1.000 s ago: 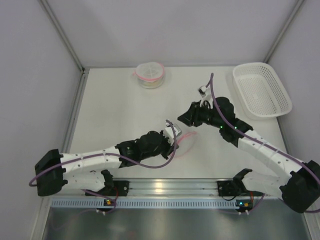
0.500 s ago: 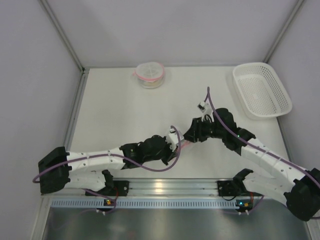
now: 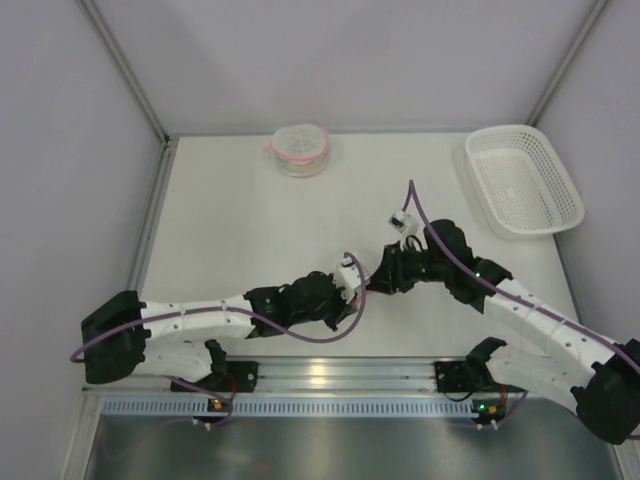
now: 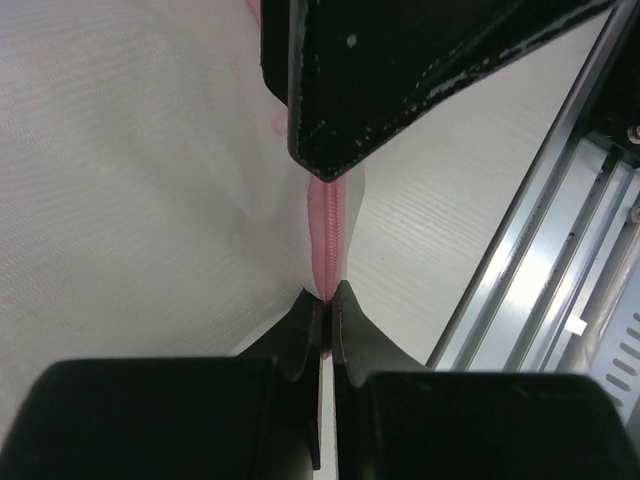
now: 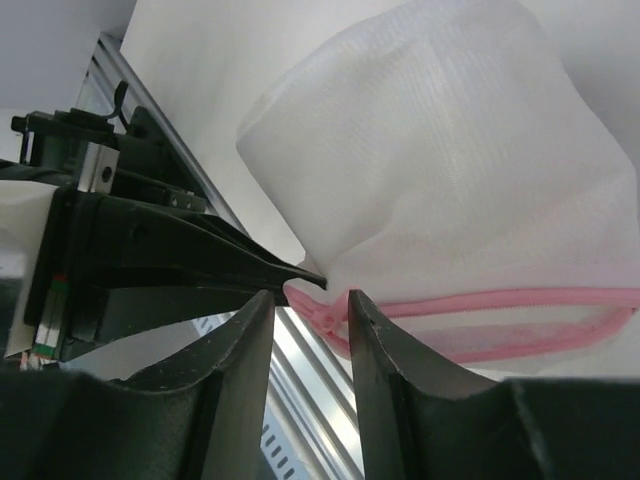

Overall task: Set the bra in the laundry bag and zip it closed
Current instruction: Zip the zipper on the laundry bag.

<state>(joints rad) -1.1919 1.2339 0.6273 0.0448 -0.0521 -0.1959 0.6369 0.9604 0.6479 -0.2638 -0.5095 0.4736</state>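
– Jaws on the left gripper (image 4: 325,300), how do they stand?

– Pressed together, pinching the edge of the laundry bag (image 4: 130,180) right at its pink zipper (image 4: 328,235). The zipper line runs straight up out of the pinch.

– And the right gripper (image 5: 310,295)?

– Its jaws stand partly spread, with a clear gap. The pink end of the zipper sits in that gap at the bag's corner. I cannot tell whether either pad presses on it. From the left wrist, one of its black fingers (image 4: 400,70) hangs over the zipper just beyond the left pinch.

– Where is the bag?

– Between the two grippers, over the near middle of the tabletop (image 3: 240,220), close to the metal rail (image 3: 330,375). From above it is almost wholly hidden under the two wrists.

– How does it look?

– White, fine mesh, puffed into a rounded shape, with a pink band along its lower edge. I cannot make out what is inside.

– Farther back?

– A round container (image 3: 300,148) with a pink rim at the far edge, and a white basket (image 3: 523,180) in the far right corner, both well apart from the bag.
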